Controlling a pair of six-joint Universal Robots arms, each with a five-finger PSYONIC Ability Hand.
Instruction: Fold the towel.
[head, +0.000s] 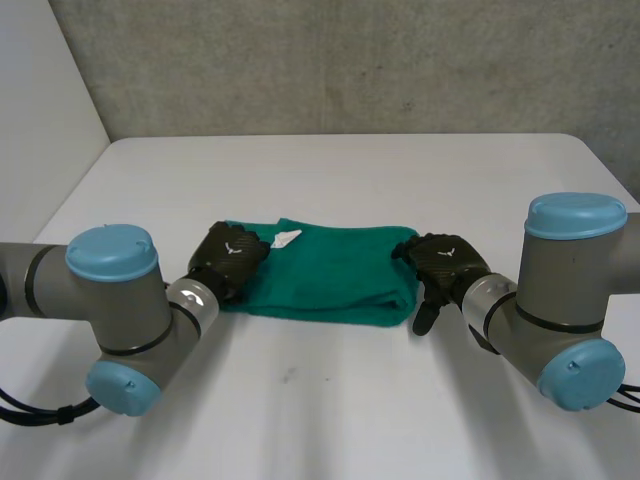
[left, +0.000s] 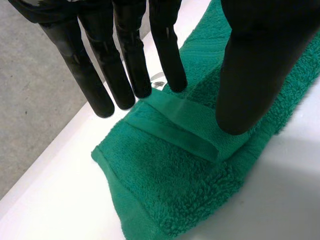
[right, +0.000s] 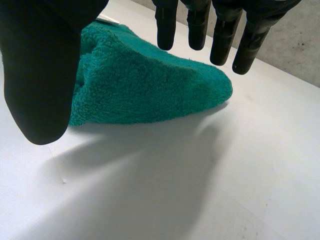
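— Your hands?
— My left hand (head: 228, 258) is open, fingers straight, thumb down on the towel's (head: 330, 275) left end. My right hand (head: 450, 265) is open too, just beside the right end.
— And the towel?
— It lies folded on the table (head: 330, 400), with its long axis running hand to hand.

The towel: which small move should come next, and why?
Probably lower the right hand and pinch the towel end below it: the towel lies as a long strip, both hands are open, and the left hand sits at the other end.
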